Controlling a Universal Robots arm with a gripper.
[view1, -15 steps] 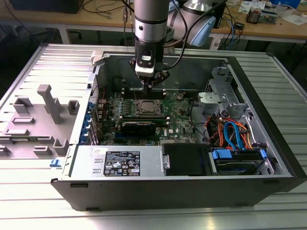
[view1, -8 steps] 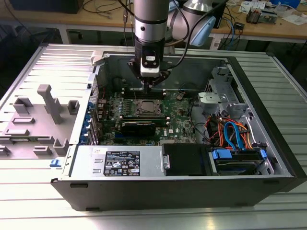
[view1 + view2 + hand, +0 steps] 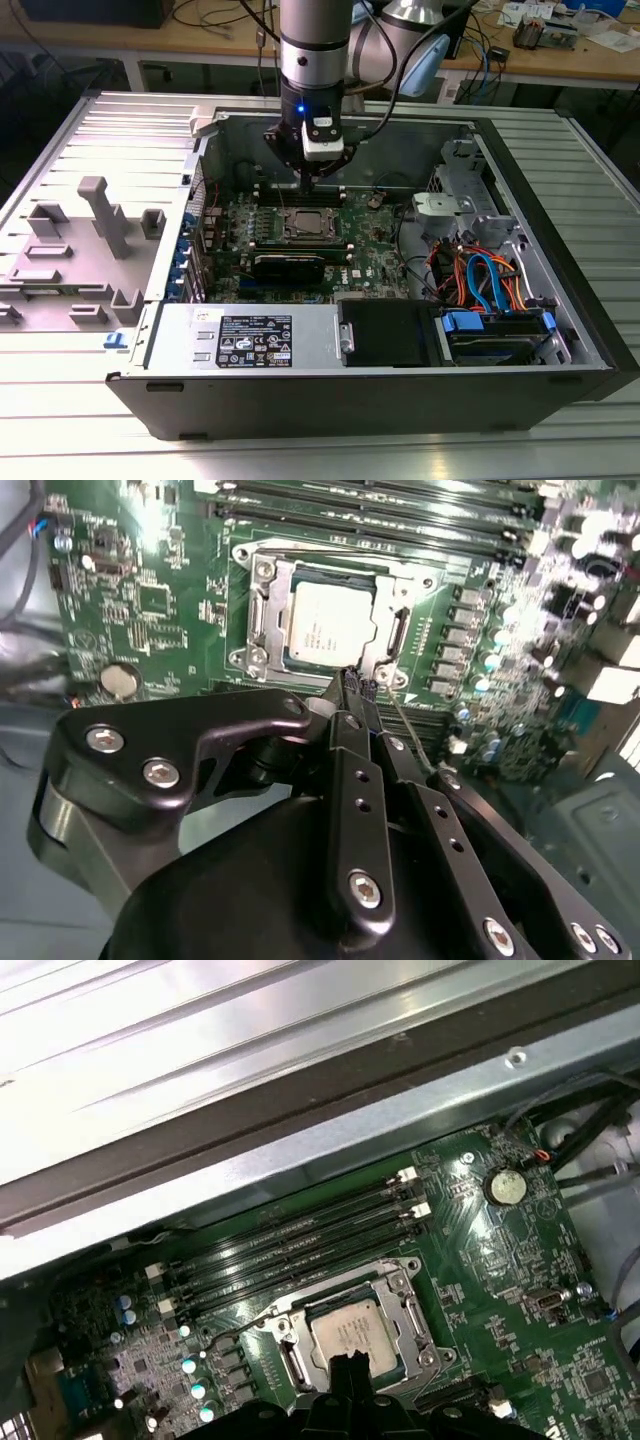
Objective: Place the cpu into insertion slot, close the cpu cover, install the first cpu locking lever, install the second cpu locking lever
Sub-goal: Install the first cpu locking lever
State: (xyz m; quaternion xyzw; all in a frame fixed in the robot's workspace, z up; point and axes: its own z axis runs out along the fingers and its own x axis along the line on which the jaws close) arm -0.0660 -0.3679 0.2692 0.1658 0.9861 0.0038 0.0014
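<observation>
The gripper (image 3: 318, 172) is hanging with its jaws drawn narrow and gripping nothing, just at twelve o'clock of the cpu (image 3: 309, 227) in the exterior view. I judge it is working at the socket's edge, since the chip is already sitting in the insertion slot (image 3: 335, 578) with the cpu cover (image 3: 400, 630) lying down around it. The open computer case (image 3: 300, 400) is lying on a ribbed metal table (image 3: 80, 440), with cluttered workbenches (image 3: 560, 60) standing beyond at twelve o'clock.

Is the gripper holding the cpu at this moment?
No, in the second wrist view the cpu lies flat in the insertion slot, not in the gripper.
</observation>
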